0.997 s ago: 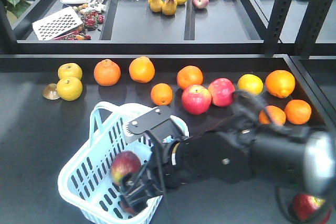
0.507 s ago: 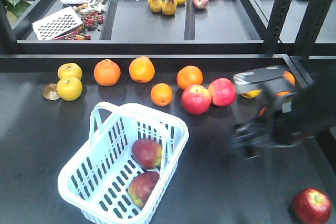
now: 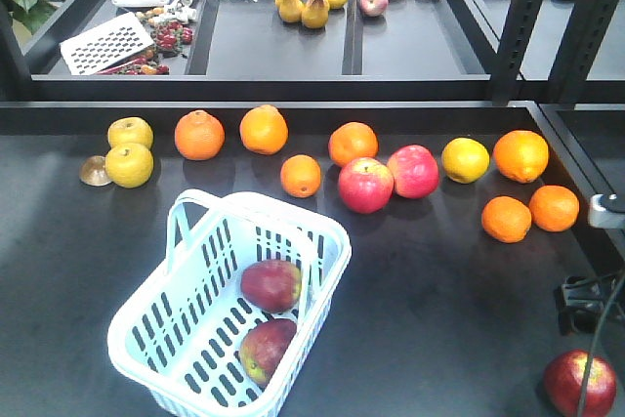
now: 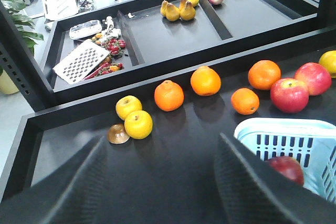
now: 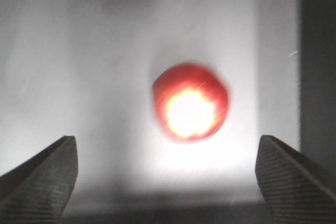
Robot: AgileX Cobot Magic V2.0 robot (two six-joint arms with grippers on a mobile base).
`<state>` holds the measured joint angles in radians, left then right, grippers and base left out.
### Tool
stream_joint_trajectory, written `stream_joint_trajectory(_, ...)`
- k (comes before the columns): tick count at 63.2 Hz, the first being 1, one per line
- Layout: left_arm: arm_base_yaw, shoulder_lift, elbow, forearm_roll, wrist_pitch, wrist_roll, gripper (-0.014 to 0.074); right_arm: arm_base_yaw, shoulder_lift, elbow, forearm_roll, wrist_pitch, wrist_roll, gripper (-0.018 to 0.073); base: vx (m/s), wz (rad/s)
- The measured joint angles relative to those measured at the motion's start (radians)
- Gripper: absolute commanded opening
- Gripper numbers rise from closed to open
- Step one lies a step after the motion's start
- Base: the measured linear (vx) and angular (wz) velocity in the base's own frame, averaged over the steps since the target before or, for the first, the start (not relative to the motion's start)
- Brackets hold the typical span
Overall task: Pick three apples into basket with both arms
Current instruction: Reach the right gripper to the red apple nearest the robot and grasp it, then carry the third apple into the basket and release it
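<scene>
The pale blue basket stands at the front left of the table and holds two dark red apples. A third apple lies on the table at the front right corner. In the right wrist view this apple is blurred and lies ahead of my right gripper, which is open wide and apart from it. Only part of my right arm shows at the right edge of the front view. My left gripper is open and empty, to the left of the basket.
Several oranges, two pinkish-red apples and yellow fruits lie in a row behind the basket. A raised ledge and trays with pears and a grater stand beyond. Black posts rise at the right.
An apple held over the basket a second ago now lies inside with the other. The arm has swung away to the right edge, above the third apple.
</scene>
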<state>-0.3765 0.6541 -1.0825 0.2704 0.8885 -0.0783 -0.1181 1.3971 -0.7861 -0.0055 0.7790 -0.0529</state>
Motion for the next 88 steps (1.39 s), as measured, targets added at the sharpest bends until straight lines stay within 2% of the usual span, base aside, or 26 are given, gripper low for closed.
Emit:
stream_joint_trajectory(31, 0.000, 0.000, 0.000, 0.000, 0.000, 0.000, 0.0428, -0.003, 0.261, 0.000, -0.037, -0.081, 0.014, 0.0641, 0.00, 0.00)
stream_joint_trajectory(76, 0.000, 0.000, 0.000, 0.000, 0.000, 0.000, 0.0428, -0.003, 0.474, -0.002, -0.094, -0.168, 0.023, 0.0632, 0.00, 0.00)
stream_joint_trajectory(81, 0.000, 0.000, 0.000, 0.000, 0.000, 0.000, 0.0428, -0.004, 0.505, -0.002, -0.097, -0.171, 0.024, 0.0617, 0.00, 0.00)
stream_joint_trajectory(88, 0.000, 0.000, 0.000, 0.000, 0.000, 0.000, 0.0428, -0.004, 0.531, -0.002, -0.097, -0.180, 0.044, 0.0528, 0.00, 0.00)
